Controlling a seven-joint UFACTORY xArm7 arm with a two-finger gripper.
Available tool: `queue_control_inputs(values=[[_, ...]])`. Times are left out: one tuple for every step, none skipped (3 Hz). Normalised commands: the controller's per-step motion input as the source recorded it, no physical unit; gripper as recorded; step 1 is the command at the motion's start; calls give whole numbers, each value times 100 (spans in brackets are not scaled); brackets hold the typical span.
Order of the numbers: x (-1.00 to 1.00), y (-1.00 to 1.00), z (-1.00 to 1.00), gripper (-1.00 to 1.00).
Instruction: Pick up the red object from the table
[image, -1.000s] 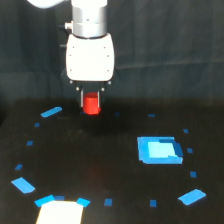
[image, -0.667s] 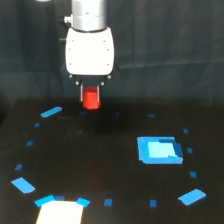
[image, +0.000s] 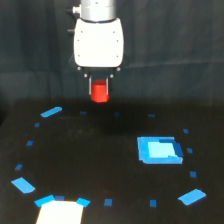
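While the claw hangs above the table, its two dark fingers are clamped on the red block, one on each side, with the block's lower part showing below the fingertips. Block clear of the surface, long axis upright, flat end facing down. White arm housing directly above the claw. Large blue patch below the claw, toward the exterior view's right.

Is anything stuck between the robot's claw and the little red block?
No. The gripper already holds the small red block between its fingers, lifted clear of the black table. Nothing visible sits between them.
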Motion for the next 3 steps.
queue_control_inputs(values=[[100,-15,26,-100],[70,-20,28,-60],[-36,42,12,-100]])
